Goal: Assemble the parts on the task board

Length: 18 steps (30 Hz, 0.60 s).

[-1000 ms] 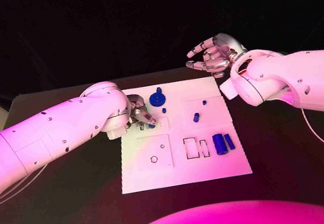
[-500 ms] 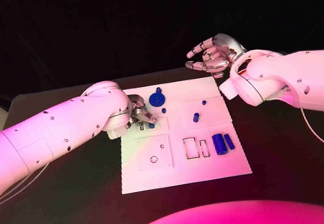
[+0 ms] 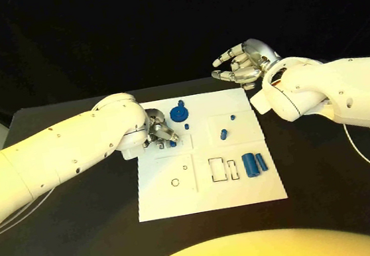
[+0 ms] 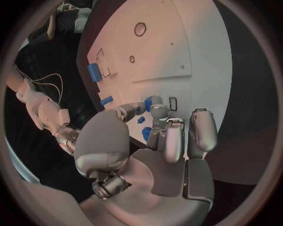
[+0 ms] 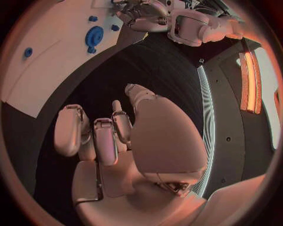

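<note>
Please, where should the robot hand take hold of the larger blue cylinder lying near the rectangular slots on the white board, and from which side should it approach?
Probably across its round sides at mid-length, coming down from above. The larger blue cylinder lies flat on the task board, long axis pointing away from the robot. A thinner blue cylinder lies close on one side, so fingers need care there. The right robot hand is nearer.

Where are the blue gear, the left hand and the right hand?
blue gear (image 3: 180, 113): head view, on its disc face.
left hand (image 3: 160, 134): head view, on its fingers.
right hand (image 3: 242, 64): head view, on its curled fingers.
</note>
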Available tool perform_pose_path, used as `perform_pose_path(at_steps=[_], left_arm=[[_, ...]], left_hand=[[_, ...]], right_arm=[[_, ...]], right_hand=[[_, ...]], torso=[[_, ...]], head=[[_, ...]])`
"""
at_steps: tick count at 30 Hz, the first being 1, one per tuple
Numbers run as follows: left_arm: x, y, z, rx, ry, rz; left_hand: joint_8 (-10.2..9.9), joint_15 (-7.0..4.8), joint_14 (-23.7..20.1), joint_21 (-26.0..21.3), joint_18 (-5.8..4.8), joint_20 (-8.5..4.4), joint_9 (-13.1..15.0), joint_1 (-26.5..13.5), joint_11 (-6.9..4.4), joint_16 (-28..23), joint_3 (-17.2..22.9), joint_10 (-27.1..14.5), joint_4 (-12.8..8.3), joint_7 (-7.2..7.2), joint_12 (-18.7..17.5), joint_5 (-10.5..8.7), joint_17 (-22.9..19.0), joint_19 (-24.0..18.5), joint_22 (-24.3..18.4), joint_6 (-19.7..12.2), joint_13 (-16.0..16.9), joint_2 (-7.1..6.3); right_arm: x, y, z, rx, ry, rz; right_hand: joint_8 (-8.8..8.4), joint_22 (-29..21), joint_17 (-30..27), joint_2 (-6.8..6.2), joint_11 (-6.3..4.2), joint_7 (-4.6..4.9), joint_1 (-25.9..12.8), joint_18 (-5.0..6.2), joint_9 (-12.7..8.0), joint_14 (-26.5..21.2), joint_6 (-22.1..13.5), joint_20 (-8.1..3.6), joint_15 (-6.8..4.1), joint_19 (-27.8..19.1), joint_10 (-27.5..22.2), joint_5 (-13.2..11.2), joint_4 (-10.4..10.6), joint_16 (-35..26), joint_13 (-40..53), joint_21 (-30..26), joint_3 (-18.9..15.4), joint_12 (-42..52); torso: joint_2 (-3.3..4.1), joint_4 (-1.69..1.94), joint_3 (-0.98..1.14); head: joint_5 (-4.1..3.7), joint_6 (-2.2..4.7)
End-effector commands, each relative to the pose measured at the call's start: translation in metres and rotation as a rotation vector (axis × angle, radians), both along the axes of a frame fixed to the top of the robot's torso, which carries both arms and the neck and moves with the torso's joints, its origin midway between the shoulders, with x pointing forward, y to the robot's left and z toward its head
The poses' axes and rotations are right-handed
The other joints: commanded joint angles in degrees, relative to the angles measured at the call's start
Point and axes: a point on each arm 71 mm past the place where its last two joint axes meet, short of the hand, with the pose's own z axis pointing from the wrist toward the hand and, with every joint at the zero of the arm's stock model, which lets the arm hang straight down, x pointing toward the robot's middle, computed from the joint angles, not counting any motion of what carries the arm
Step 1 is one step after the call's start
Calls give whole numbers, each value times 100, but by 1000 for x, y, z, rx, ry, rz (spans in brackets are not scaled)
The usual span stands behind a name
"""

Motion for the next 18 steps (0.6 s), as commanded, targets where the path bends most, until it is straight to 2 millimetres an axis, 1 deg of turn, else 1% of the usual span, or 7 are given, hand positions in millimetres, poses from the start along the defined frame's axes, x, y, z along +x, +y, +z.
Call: perform_pose_path(at_steps=[1,4,8,10,11,14,18], left_arm=[[-3,-1,-3,1,18,-15],[-2,0,-2,0,12,-9],[-1,1,-2,-1,5,-1],[-1,3,-2,-2,0,4],[0,4,-2,-2,-2,7],[0,5,-2,-2,-8,12],[0,7,-1,-5,-14,16]], left_hand=[[-19,-54,569,-52,-82,-42,-4,-49,-10,32,501,42,-717,-64,1,-43,1429,30,-12,38,6,-66],[-81,-60,567,-66,-84,-52,-40,-114,-15,30,94,33,-495,-71,5,-58,1426,40,-16,98,22,-96],[-115,-56,566,-74,-84,-54,-61,-194,-8,28,-190,29,-307,-60,10,-74,1422,45,-19,142,32,-102],[-130,-51,566,-76,-86,-50,-70,-277,-2,29,-394,29,-172,-54,15,-88,1424,51,-16,168,39,-126],[-155,-57,568,-80,-84,-52,-79,-229,-7,30,-536,20,-109,-59,11,-77,1428,53,-18,172,37,-114],[-178,-56,568,-82,-85,-55,-90,-210,-6,30,-691,20,-5,-58,15,-73,1428,59,-15,188,48,-100],[-211,-55,569,-87,-86,-54,-101,-184,-4,31,-947,20,155,-57,20,-84,1431,65,-14,209,58,-139]], right_arm=[[-1,1,0,-5,-2,20],[-1,1,-1,-5,-2,20],[-1,1,-1,-5,-2,20],[-1,1,-1,-5,-2,19],[-1,1,-1,-5,-2,19],[-1,1,-1,-5,-2,18],[-1,1,-1,-5,-2,18]], right_hand=[[37,77,244,4,18,-3,-54,71,6,252,-50,8,-26,-36,-41,15,-3,-20,232,-39,22,-15],[42,66,240,1,18,-2,-60,74,8,251,-57,8,-26,-41,-47,31,-4,-23,225,-56,32,-20],[42,66,240,1,18,-2,-60,74,8,251,-57,8,-26,-41,-47,31,-4,-23,225,-56,32,-20],[42,66,240,1,18,-2,-60,74,8,251,-57,8,-26,-41,-47,31,-4,-23,225,-56,32,-20],[42,66,240,1,18,-2,-60,74,8,251,-57,8,-26,-41,-47,31,-4,-23,225,-56,32,-20],[44,61,237,-2,19,-1,-69,75,9,250,-62,8,-26,-42,-48,37,-2,-25,224,-64,36,-20],[44,61,237,-2,19,-1,-69,75,9,250,-62,8,-26,-42,-48,37,-2,-25,224,-64,36,-20]], torso=[[-2,2,-5],[-1,3,-6],[-3,1,-6],[-2,0,-5],[1,-2,-3],[4,-4,-2],[4,-4,-3]], head=[[-1,1],[0,1],[0,1],[0,1],[2,1],[-1,1],[1,1]])
